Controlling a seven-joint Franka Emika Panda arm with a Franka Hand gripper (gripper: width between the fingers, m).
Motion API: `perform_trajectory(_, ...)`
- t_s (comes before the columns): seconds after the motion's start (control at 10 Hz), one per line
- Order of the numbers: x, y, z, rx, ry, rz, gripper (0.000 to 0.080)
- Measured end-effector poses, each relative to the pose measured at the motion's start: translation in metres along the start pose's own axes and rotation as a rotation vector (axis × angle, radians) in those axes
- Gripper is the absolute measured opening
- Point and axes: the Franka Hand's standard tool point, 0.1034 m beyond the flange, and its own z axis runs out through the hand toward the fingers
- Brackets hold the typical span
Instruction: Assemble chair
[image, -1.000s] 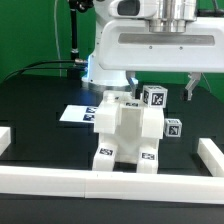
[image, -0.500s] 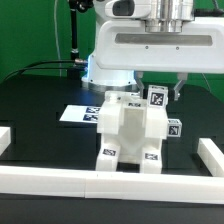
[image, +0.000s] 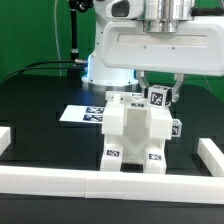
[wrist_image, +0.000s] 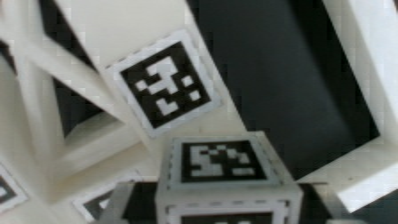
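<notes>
The partly built chair (image: 133, 132) stands in the middle of the black table, a chunky white block of pieces with marker tags on its front feet. A tagged end of one chair piece (image: 156, 97) sticks up at its back right. My gripper (image: 157, 93) comes down from above and is shut on that tagged end, one finger on each side. In the wrist view the same tagged end (wrist_image: 221, 162) fills the space between the dark fingers (wrist_image: 128, 200), with the gripper (wrist_image: 222, 205) closed against its sides. Another tagged piece end (image: 175, 128) shows lower right.
The marker board (image: 80, 114) lies flat behind the chair on the exterior view's left. Long plain white bars fence the table: one along the front (image: 100, 185), short ones at the left (image: 5, 140) and right (image: 210, 152). The arm's white base (image: 110, 60) stands behind.
The jaws went from wide open around the tagged end to shut on it. The chair has shifted slightly toward the exterior view's right.
</notes>
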Motion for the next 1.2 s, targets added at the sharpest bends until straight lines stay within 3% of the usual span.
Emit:
perform_trajectory(0.2,0.002,0.002,0.000,0.021,-0.012,0.193,0.0279)
perform_trajectory(0.9,0.009,0.005,0.000,0.023,-0.025,0.689,0.0281)
perform_trajectory(1.0,0.011,0.006,0.000,0.040,-0.037,0.816,0.0281)
perform_trajectory(1.2,0.010,0.005,0.001,0.044,-0.044,0.855,0.0281)
